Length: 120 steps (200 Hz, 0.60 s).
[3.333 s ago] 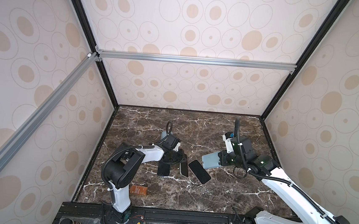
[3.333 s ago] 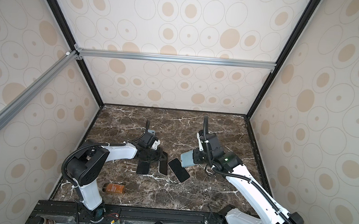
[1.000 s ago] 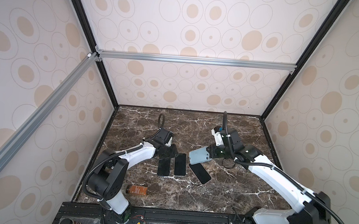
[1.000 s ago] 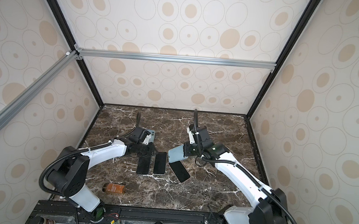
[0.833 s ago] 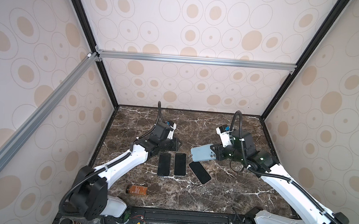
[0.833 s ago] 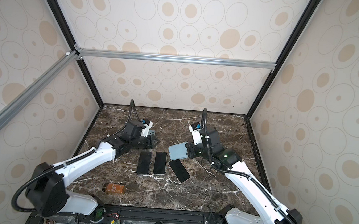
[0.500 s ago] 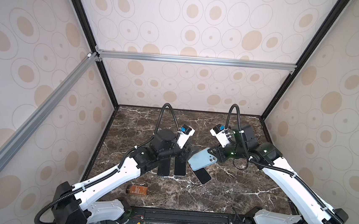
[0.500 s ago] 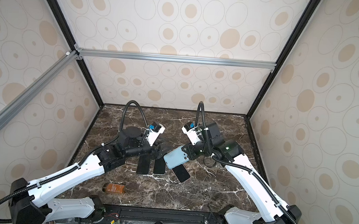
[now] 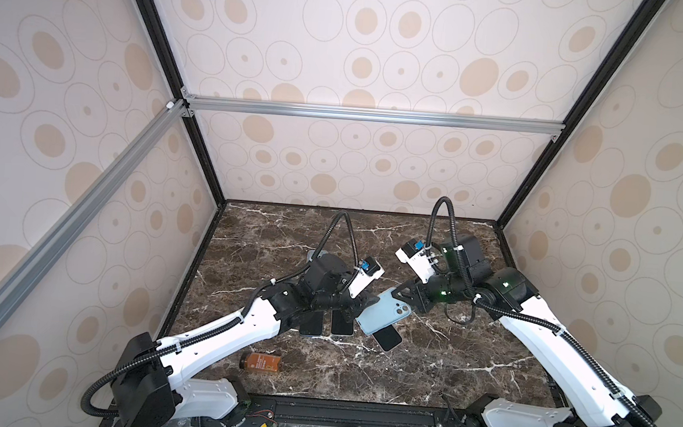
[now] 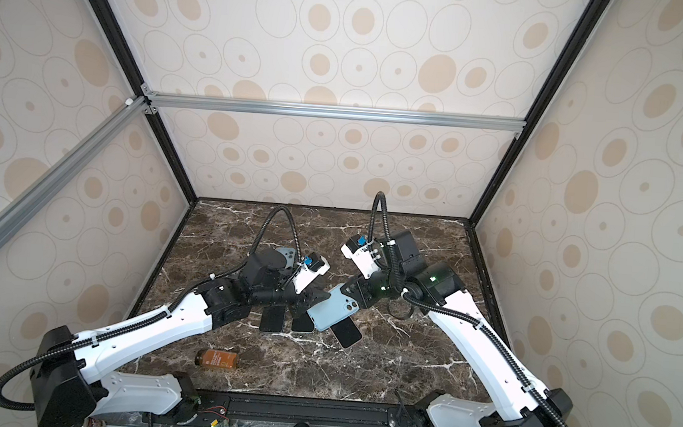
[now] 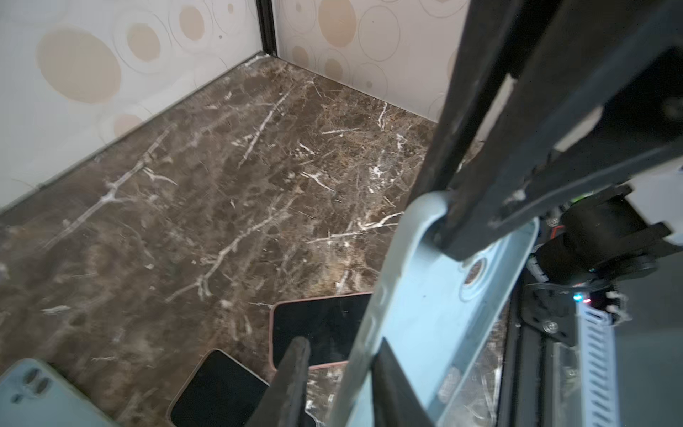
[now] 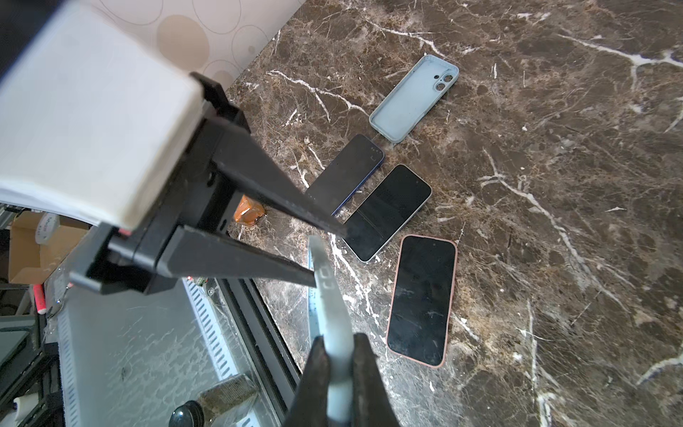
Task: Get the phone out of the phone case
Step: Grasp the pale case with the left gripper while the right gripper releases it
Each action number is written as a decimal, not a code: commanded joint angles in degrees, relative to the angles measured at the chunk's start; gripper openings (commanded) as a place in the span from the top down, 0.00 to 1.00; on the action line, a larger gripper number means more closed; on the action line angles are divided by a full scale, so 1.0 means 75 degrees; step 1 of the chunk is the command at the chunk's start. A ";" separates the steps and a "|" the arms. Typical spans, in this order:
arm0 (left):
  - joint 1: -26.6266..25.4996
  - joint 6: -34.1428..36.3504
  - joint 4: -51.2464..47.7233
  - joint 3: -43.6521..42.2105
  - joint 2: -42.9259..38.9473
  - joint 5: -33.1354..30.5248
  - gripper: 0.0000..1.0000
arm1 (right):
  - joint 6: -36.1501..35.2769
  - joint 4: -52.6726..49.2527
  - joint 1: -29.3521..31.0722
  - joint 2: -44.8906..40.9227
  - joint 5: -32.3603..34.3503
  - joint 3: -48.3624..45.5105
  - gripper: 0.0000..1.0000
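Dark veined marble table (image 9: 445,356), walled on three sides by spotted panels (image 9: 376,171), with a black rail (image 9: 357,409) along the front edge.

Above the middle of the table, the right gripper (image 9: 404,301) is clamped on the camera end of the light-blue phone case (image 9: 379,315), a finger pressed to each face. The bare inside of the case shows and the cutout is open, so no phone sits in the case. The case hangs off the table, and the right wrist view sees it edge-on. The left gripper (image 9: 364,304) meets the opposite end. Its fingers (image 12: 295,207) straddle that edge slightly apart, and I cannot tell whether they press on it.

Directly below lie three bare-screened handsets, face up and close together but not touching: a blue-edged phone (image 12: 347,173), a silver-edged phone (image 12: 388,210) and a pink-edged phone (image 12: 423,299). One empty case (image 12: 410,100), also light blue, lies just beyond the blue-edged phone, toward the back left. One orange bottle (image 9: 260,362) lies on its side near the front rail, well apart from the phones.

Bare marble runs from the pink-edged phone to the right wall and along the back wall. On the left the bottle and the left arm fill the strip by the wall.
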 commanded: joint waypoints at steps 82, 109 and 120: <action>0.0755 -0.1006 0.0039 0.0528 0.0739 -0.1691 1.00 | 0.0776 0.1314 -0.0031 -0.0982 0.2832 -0.1077 0.31; 0.1824 -0.2278 -0.0311 0.1038 0.1817 -0.1961 1.00 | 0.1465 0.1839 -0.0028 -0.1092 0.4386 -0.1848 0.07; 0.2113 -0.2664 -0.0517 0.1348 0.2361 -0.2030 1.00 | 0.1847 0.1721 -0.0031 -0.0923 0.4860 -0.1899 0.00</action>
